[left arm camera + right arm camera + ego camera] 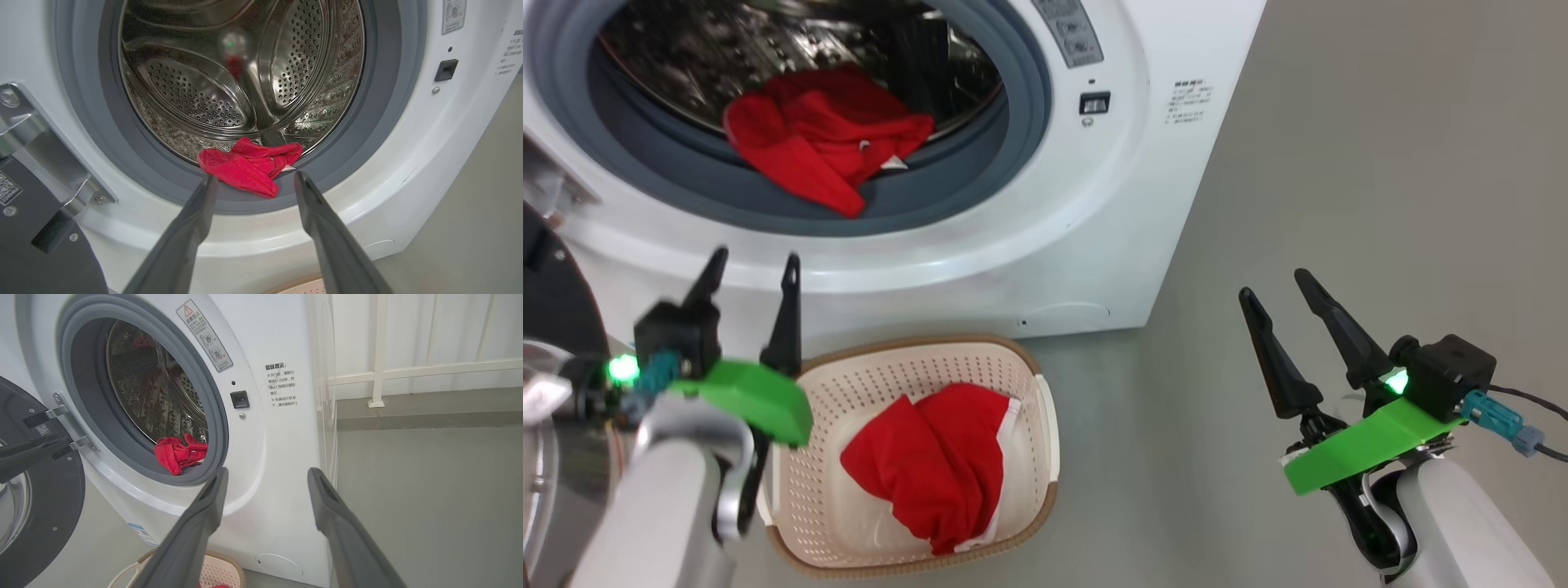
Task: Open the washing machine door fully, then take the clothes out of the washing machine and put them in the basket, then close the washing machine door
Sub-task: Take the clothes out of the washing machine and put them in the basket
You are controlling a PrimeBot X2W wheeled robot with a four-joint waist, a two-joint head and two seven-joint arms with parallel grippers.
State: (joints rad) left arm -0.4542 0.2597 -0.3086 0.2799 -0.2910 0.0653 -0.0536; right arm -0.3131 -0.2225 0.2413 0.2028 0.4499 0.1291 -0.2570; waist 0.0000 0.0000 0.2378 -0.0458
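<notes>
1. Left gripper (pixel 754 263) sat closest to the lens, fingers spread and empty, hovering by the left rim of the basket (pixel 915 343) and pointed up at the washing machine (pixel 1029 269) opening.
2. Right gripper (pixel 1274 286) hung well off to the right over bare floor (pixel 1339 163), also spread and holding nothing.
3. Washing machine door (pixel 41 514) stood swung out on the left with its hinge bracket exposed. The opening looked unobstructed.
4. Clothes were split. One red garment (pixel 931 465) lay in the basket. A second red piece (pixel 825 135) sat at the bottom of the drum mouth, draped forward onto the grey gasket (pixel 1013 106).
5. Progress was judged about halfway: one piece to fetch, and the door not yet shut.
6. Risks, as judged:
   - A shallow pinch might catch only a loose fold, and the piece could slip free mid-carry.
   - Fingers driven too low could dig into the rubber gasket instead of the cloth.
   - A trailing edge might snag on the gasket lip or fall on the floor past the basket, which sat tight under the machine front.
   - The open door lay close beside the left arm, so a wide swing could strike it.
</notes>
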